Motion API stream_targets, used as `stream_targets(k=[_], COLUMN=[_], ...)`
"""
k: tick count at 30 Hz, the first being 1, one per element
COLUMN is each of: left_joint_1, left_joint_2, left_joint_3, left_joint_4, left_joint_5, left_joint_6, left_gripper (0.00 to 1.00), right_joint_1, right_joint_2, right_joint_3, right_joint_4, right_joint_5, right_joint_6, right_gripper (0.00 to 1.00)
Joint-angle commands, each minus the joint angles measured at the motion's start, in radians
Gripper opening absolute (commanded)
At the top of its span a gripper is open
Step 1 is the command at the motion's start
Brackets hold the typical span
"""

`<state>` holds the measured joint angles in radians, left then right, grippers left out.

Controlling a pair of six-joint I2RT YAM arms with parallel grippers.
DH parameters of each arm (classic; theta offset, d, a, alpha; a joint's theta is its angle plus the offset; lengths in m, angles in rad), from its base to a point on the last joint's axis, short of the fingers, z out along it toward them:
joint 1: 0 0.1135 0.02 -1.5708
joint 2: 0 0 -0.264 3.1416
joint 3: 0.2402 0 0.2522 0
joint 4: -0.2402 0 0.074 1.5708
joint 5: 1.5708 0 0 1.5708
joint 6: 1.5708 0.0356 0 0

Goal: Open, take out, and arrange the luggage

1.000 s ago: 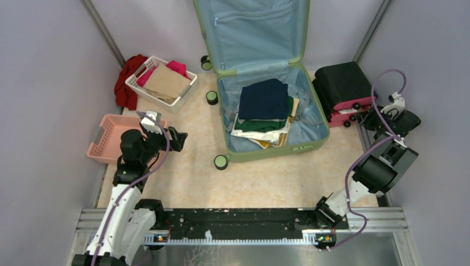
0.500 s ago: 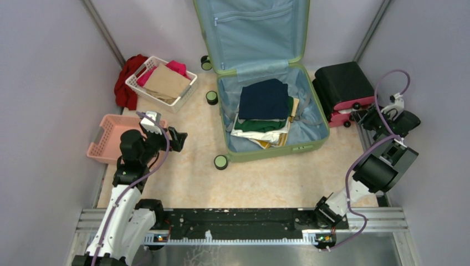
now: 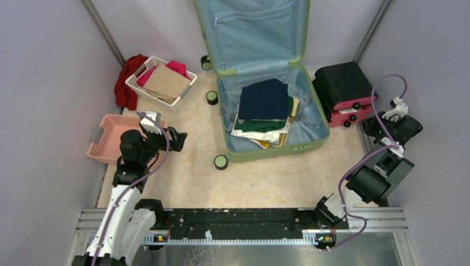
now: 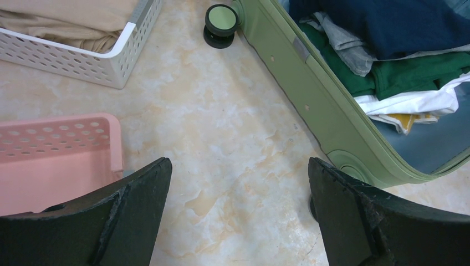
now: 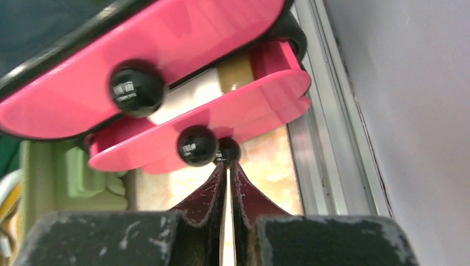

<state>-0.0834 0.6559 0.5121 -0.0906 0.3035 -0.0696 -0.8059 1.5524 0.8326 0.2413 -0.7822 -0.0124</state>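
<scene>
A large sage-green hard-shell luggage lies in the middle of a pale marble-patterned floor, towards the far wall. Its lid is already raised against that wall and shows light blue lining. Inside the lower half sits a stack of folded clothes, with a navy garment on top and green, white and yellow layers below it. A white basket holding folded cloth and a pink basket stand well to the left of it. Two stacked black-and-pink cases sit just beside its right wall. The left gripper hovers over bare floor between the pink basket and the luggage's near left corner, its fingers spread wide and holding nothing. The right gripper is off to the right, low by the pink cases, its fingers pressed together with nothing between them. The tips lie close to a small black ball foot; whether they touch it cannot be told from this angle. The shell looks stiff, smooth and probably slippery, and likely rolls on its caster wheels, so it may slide if pushed. The contents look soft, light and floppy. The best grip is likely a pinch on the folded edge of the top garment, lifted one layer at a time.
</scene>
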Motion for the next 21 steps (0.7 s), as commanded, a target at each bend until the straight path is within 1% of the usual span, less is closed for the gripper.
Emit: stream_targets(k=[1,4,6,10,12,14,16,18,21], left_joint_1=[-0.004,-0.004,-0.005,-0.004,-0.004,-0.004,-0.004,-0.004,-0.004], left_joint_2=[-0.012,-0.015,-0.014,-0.012,-0.013,-0.015,-0.019,-0.022,-0.019], left_joint_3=[0.029,0.028,0.028,0.028,0.028,0.029,0.027,0.028,0.027], left_joint_4=[0.009,0.009,0.008,0.007,0.007,0.006,0.006,0.006,0.008], left_joint_5=[0.004,-0.001,-0.003,-0.002,-0.003,-0.005,-0.007,-0.008,-0.005], left_joint_6=[0.014,0.014,0.014,0.014,0.016,0.016,0.016,0.016,0.017], left_gripper=[0.99,0.99,0.99,0.99,0.99,0.99,0.99,0.99,0.99], right_joint_1=[0.054,0.104,0.126,0.132,0.132,0.132,0.132,0.129,0.111], right_joint_2=[0.095,0.128,0.142,0.174,0.187,0.189,0.180,0.164,0.138], right_joint_3=[0.118,0.154,0.172,0.221,0.244,0.258,0.253,0.233,0.182], right_joint_4=[-0.135,-0.135,-0.108,-0.049,-0.036,-0.051,-0.079,-0.099,-0.091], right_joint_5=[0.133,0.201,0.214,0.172,0.136,0.126,0.149,0.173,0.158], right_joint_6=[-0.051,-0.023,0.033,0.148,0.180,0.177,0.145,0.107,0.091], right_gripper=[0.04,0.04,0.05,0.09,0.12,0.13,0.14,0.15,0.19])
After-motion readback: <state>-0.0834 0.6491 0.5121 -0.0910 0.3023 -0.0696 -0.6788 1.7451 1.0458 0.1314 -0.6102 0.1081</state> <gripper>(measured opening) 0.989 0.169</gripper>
